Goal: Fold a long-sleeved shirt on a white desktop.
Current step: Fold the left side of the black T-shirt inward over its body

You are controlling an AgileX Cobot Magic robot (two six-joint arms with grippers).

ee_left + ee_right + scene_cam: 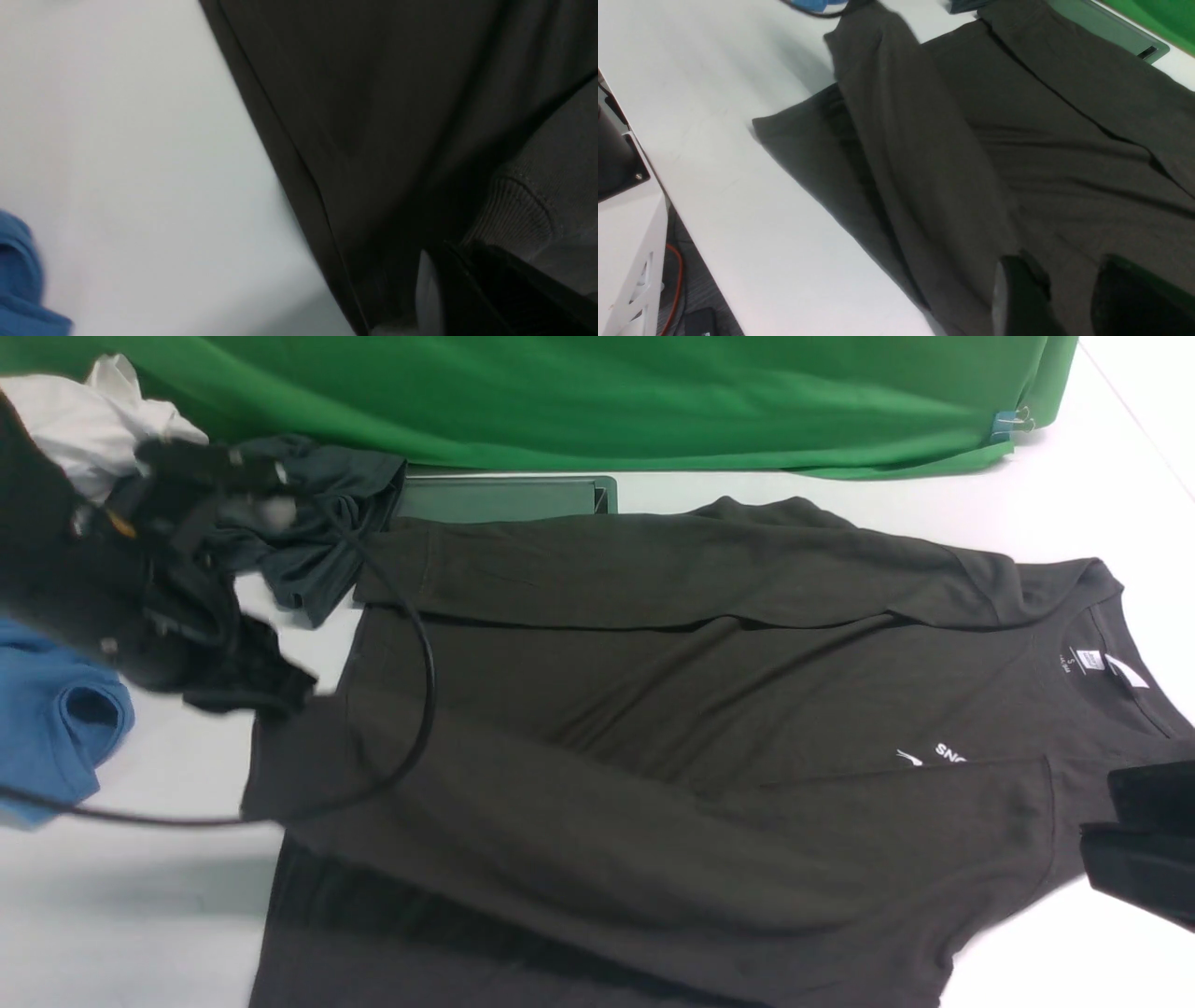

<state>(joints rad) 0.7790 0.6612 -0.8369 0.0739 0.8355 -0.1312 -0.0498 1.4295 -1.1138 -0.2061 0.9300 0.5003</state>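
Shirt [653, 709] is the big dark brownish-black one. It's spread across the white desktop [140, 915] with the crew neck off to the right and the hem toward the left. The white neck label [1088, 660] and the little white chest logo [934, 756] both show near the collar end.

The far sleeve is folded flat along the back edge of the body. The near sleeve runs across the front of the body toward the left, and its ribbed cuff [518, 214] is up off the table, right at the left gripper [275, 691]. That gripper is clamped down on the cuff end, so the sleeve slopes up to it with a shadow on the hem underneath. The left arm is pretty blurry in the front view.

The right gripper [1066, 268] sits high over the shoulder end of the shirt, by the near armhole. Its two fingers stand apart with plain fabric showing in the gap, so nothing is pinched there as far as I can see.

A black cable [425, 681] loops from the left arm over the hem end. Just behind the far sleeve is the cable hatch [504, 497], set into the tabletop. A smaller charcoal-grey garment [317, 551] is bunched just left of it, and a blue garment [56, 719] lies at the left edge. There's a white cloth [84, 420] in the far left corner, and the green backdrop [607, 392] runs along the back.
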